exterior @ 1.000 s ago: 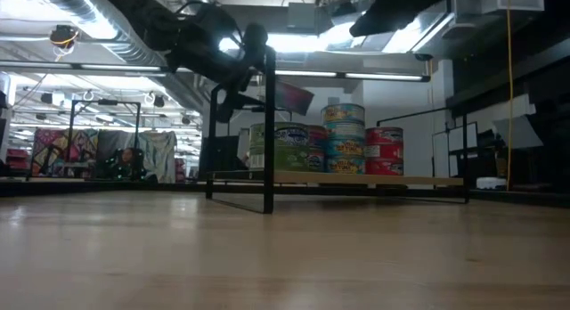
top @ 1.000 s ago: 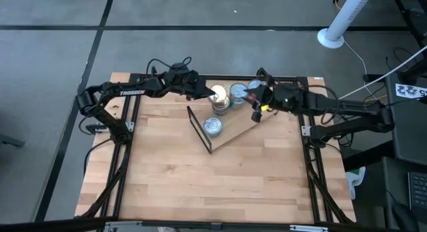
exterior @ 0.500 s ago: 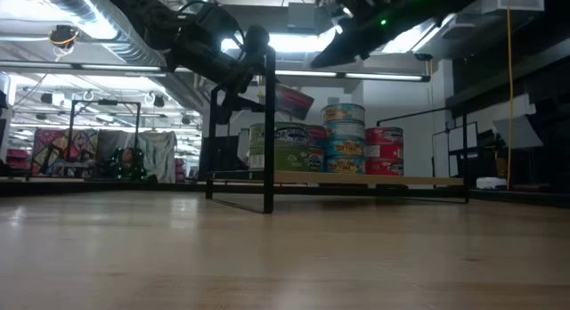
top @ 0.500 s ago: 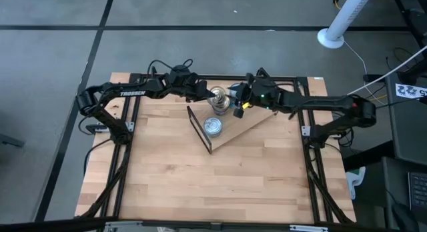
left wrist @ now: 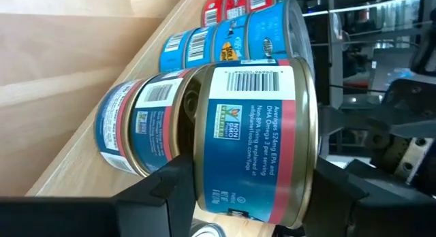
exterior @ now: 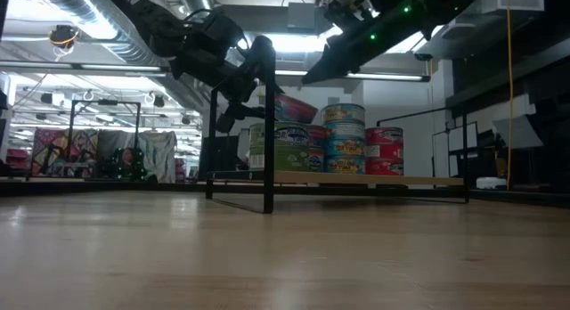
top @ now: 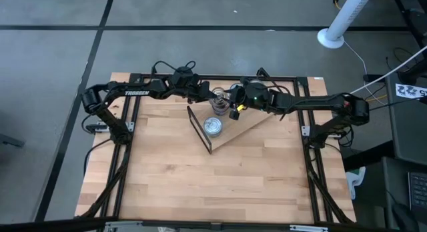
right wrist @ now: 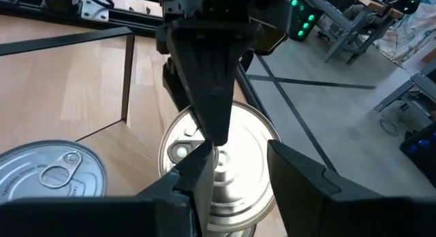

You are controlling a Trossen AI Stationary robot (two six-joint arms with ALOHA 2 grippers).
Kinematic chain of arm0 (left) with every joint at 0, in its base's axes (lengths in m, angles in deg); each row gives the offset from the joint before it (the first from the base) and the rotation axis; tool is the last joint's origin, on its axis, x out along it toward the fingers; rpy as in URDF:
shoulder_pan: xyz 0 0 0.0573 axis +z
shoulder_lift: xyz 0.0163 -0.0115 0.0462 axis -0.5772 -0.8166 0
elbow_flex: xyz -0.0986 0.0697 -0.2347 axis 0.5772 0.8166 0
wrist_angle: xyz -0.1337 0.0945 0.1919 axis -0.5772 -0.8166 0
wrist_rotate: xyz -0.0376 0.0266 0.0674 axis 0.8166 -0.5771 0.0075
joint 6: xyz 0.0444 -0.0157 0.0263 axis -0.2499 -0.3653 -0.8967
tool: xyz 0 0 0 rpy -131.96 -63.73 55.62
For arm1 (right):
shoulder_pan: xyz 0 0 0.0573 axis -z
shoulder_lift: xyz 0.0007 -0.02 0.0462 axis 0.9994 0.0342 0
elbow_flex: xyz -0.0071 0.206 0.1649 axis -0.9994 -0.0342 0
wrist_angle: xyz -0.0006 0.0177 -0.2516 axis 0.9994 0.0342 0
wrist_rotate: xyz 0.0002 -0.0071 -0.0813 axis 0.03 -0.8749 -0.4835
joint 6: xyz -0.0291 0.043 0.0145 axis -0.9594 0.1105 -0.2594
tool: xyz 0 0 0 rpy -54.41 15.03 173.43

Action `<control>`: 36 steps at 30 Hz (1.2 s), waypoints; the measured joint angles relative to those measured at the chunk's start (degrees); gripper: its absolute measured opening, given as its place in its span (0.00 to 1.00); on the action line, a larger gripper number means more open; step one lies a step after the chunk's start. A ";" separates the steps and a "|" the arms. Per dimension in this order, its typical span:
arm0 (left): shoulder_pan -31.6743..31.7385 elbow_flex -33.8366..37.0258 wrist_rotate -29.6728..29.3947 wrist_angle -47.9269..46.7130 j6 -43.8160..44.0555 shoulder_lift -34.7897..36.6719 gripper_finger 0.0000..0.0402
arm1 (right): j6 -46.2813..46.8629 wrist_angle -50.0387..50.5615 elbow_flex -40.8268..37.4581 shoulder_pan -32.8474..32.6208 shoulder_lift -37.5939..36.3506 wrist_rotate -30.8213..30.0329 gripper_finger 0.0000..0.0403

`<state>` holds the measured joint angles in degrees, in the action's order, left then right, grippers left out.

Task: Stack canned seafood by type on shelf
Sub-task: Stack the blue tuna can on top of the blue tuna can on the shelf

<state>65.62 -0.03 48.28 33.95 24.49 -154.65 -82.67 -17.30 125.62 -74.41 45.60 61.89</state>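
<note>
My left gripper [left wrist: 238,196] is clamped on a blue tin with a pink-red band [left wrist: 253,138], one finger on each flat face, the tin roughly upright. Barcode and printed label face my wrist camera. From above, this gripper [top: 208,95] hangs over the back end of the shelf [top: 257,123], with the held tin [top: 217,95] showing a bright lid.

My right gripper [right wrist: 235,172] sits just beside it, fingers parted partway, nothing between them. Through its camera I look down on a shiny lid [right wrist: 221,155] straight below, with the left arm's dark finger [right wrist: 208,73] crossing over it. From above, the right gripper [top: 235,105] and the left one almost meet over the same spot.

Beyond the held tin, a blue tin with a pink-red band [left wrist: 139,128] stands on the light-wood board, and behind it a row of blue tins [left wrist: 225,36], then red ones [left wrist: 228,5] at the far end.

In the low view the shelf board [exterior: 356,178] carries stacks: green-and-blue [exterior: 280,147], blue [exterior: 344,139], red [exterior: 384,150]. The held tin [exterior: 289,108] hangs tilted above the first stack.

One more tin with a pull-tab lid [top: 213,126] lies on the shelf near its black wire frame [top: 199,129].
</note>
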 joint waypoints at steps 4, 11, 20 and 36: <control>-0.11 0.00 -0.04 0.06 -1.11 -0.06 0.50 | 0.00 0.08 0.00 0.00 0.00 0.00 0.34; -0.49 0.18 -0.80 1.58 -3.13 -0.33 0.54 | 0.00 0.26 0.00 -0.04 0.00 0.00 0.34; -0.72 0.20 -2.40 1.70 -4.00 -0.33 0.54 | 0.00 0.23 0.00 -0.04 0.00 0.00 0.34; -1.25 0.15 -4.15 -0.61 -5.68 -0.13 0.55 | 0.00 0.23 0.00 -0.11 0.00 0.01 0.34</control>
<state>64.37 0.12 44.13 33.35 18.80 -154.78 -82.67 -17.07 125.62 -74.52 45.60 61.90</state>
